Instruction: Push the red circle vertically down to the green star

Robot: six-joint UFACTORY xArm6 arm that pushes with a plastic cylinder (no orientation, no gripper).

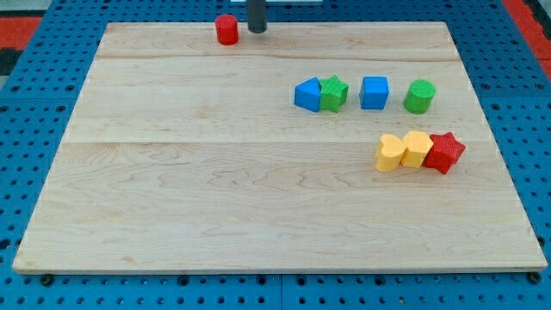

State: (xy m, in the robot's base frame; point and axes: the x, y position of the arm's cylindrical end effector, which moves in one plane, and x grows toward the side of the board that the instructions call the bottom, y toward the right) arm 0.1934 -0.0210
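Note:
The red circle stands near the board's top edge, left of centre. My tip rests just to the right of it, a small gap apart. The green star sits right of centre in the upper half, touching a blue triangle on its left. It lies below and well to the right of the red circle.
A blue cube and a green cylinder stand right of the green star. Below them, a yellow heart-like block, a yellow block and a red star touch in a row. The wooden board lies on a blue pegboard.

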